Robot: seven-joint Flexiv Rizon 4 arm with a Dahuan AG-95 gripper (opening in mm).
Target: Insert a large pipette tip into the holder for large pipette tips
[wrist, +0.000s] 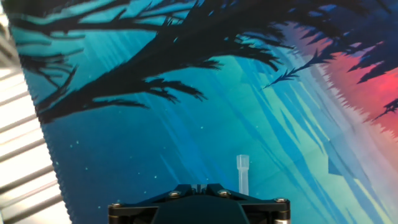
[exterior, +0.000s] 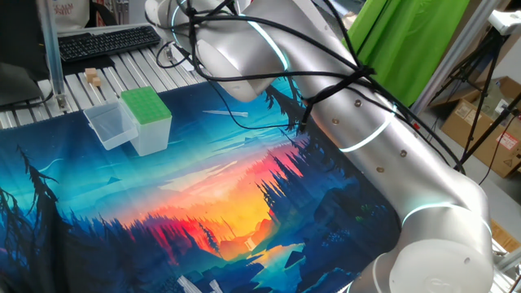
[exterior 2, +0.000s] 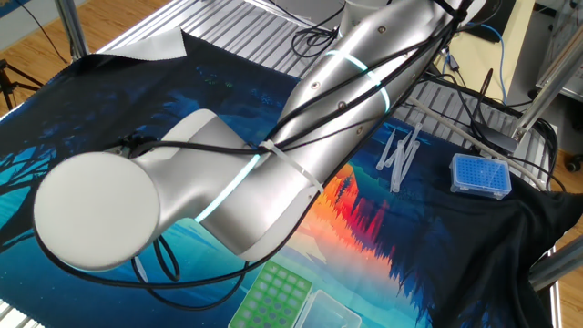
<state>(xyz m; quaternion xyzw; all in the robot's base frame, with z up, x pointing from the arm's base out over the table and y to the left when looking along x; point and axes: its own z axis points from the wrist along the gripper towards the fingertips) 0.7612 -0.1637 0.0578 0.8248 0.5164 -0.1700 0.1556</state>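
Note:
In the hand view my gripper (wrist: 199, 186) is shut. A translucent large pipette tip (wrist: 242, 174) rises from behind its dark body just right of the fingertips, wide collar end uppermost. It lies on the mat, with its lower part hidden. Around it lies teal mat near the mat's edge. The holder for large pipette tips (exterior: 146, 107) has a bright green perforated top and stands at the mat's far edge. It shows again at the bottom of the other fixed view, holder (exterior 2: 273, 296). The arm hides the gripper in both fixed views.
A clear plastic tub (exterior: 110, 124) touches the holder's side. Several loose tips (exterior 2: 398, 155) lie on the mat beside a blue tip box (exterior 2: 480, 175). The arm (exterior: 366, 138) with its cables spans the mat. Bare metal slats (wrist: 18, 155) border the mat, and a keyboard (exterior: 106, 41) lies beyond.

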